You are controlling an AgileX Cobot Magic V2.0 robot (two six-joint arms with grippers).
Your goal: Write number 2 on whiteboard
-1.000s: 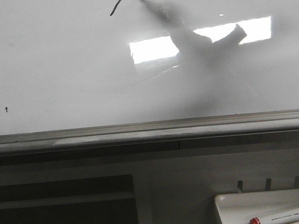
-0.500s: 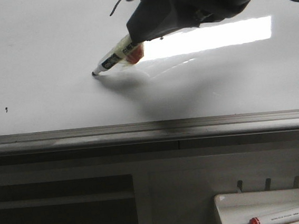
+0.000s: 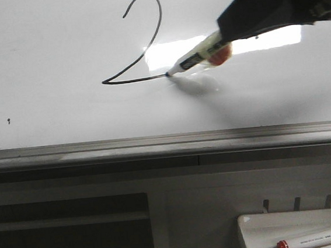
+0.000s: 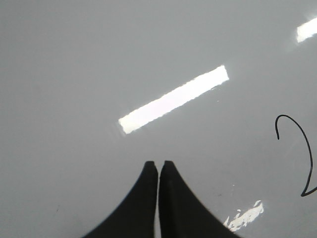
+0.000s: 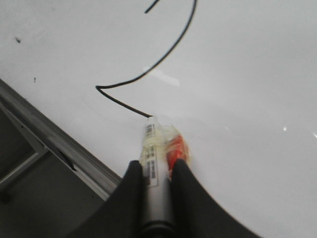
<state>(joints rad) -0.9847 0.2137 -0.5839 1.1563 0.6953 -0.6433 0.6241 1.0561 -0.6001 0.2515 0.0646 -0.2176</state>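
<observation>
Front view: the glossy white whiteboard [image 3: 60, 64] bore a thin black number 2 [image 3: 140, 44], its base stroke partly drawn. The right pincer [image 3: 227, 30] gripped a white marker [image 3: 197, 56], tip at the stroke's end.

Left wrist view: the left pincer [image 4: 158, 166] was clenched, empty.

Right wrist view: the base apparently needed extending rightward.
</observation>
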